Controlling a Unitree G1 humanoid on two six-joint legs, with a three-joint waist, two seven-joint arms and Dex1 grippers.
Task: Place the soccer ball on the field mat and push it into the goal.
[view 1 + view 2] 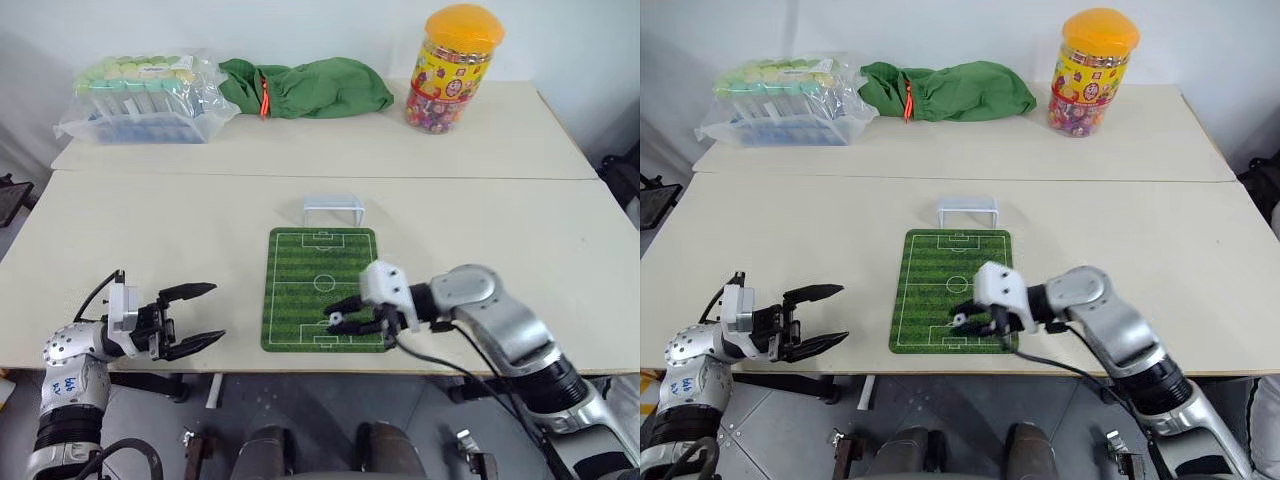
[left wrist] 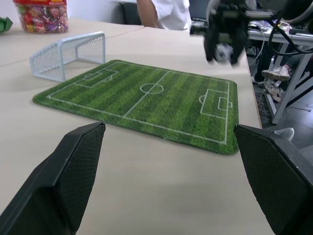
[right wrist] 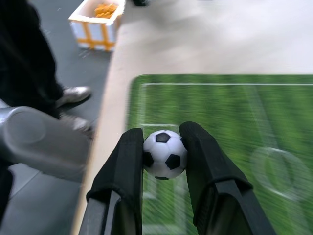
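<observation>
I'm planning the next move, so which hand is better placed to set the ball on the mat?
Right. The right hand already grips the soccer ball above the field mat; the left hand is open beside it.

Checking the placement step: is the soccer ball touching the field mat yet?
Apart. The left wrist view shows the soccer ball pinched in the right gripper, above the field mat.
</observation>
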